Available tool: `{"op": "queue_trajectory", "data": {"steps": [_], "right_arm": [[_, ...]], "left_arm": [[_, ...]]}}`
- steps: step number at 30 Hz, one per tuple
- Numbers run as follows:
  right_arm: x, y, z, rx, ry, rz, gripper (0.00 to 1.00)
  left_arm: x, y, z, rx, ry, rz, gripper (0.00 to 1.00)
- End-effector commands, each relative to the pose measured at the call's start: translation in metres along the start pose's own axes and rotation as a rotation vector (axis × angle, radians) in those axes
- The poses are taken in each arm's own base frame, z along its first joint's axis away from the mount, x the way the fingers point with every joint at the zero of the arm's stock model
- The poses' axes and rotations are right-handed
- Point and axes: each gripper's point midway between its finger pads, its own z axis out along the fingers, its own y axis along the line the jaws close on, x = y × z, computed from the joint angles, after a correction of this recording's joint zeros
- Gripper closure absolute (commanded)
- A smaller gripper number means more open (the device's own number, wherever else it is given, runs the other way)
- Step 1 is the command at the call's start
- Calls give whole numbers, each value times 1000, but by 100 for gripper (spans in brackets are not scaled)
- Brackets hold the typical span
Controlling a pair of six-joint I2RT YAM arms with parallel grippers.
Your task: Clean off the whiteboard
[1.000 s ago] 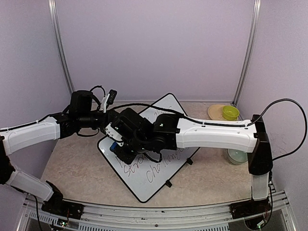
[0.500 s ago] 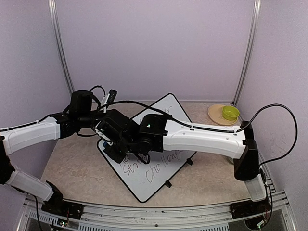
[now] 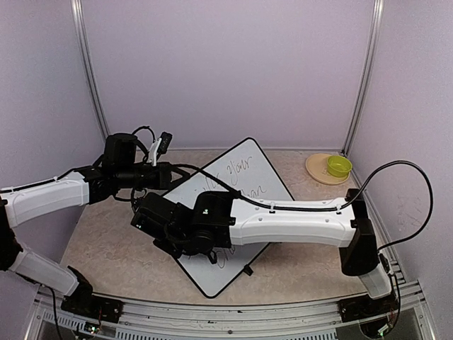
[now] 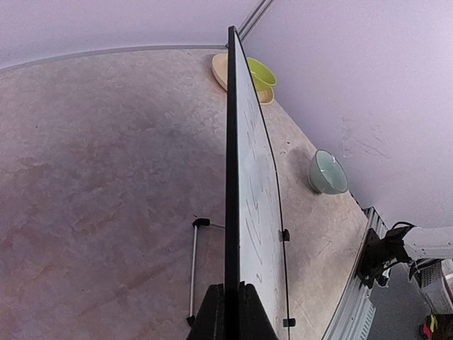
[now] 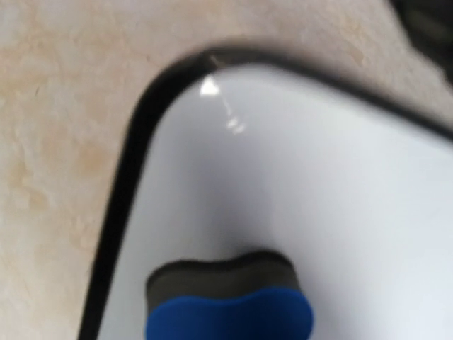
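The whiteboard (image 3: 241, 177) leans tilted on the table, white with a thin black frame (image 4: 231, 177) and handwriting on its upper part. My left gripper (image 3: 168, 176) is shut on the board's left edge; the left wrist view shows its fingers (image 4: 212, 315) clamped on the frame. My right gripper (image 3: 161, 227) reaches across the board's lower left and is shut on a blue eraser (image 5: 230, 315). The eraser's dark felt (image 5: 219, 273) presses on the white surface (image 5: 318, 184) near a rounded corner. The right fingers themselves are hidden.
A thin silver metal stand (image 4: 192, 269) props the board from behind. A green bowl (image 3: 339, 166) sits on a tan plate (image 3: 316, 165) at the back right. A pale bowl (image 4: 327, 172) stands near the right edge. The right arm (image 3: 297, 223) spans the table's middle.
My right arm has swept the eraser down and left across the board toward its left corner and now covers the lower lines of writing. The left gripper has stayed put.
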Motion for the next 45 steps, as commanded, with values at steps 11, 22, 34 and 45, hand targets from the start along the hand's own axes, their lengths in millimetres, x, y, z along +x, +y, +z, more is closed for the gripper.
{"op": "queue_trajectory", "data": {"steps": [11,22,34,45], "right_arm": [[55,19,0,-29,111,-68,75],[-14,-23,11,38,-16,-5,73],[20,-86,11,58,5,117,73],[62,-176,34,90,-5,281,75]], "left_arm": [[8,3,5,-9,32,-17,100],[9,2,4,-11,33,-4,100],[8,-1,3,-5,30,4,100],[10,-1,3,-6,35,4,100]]}}
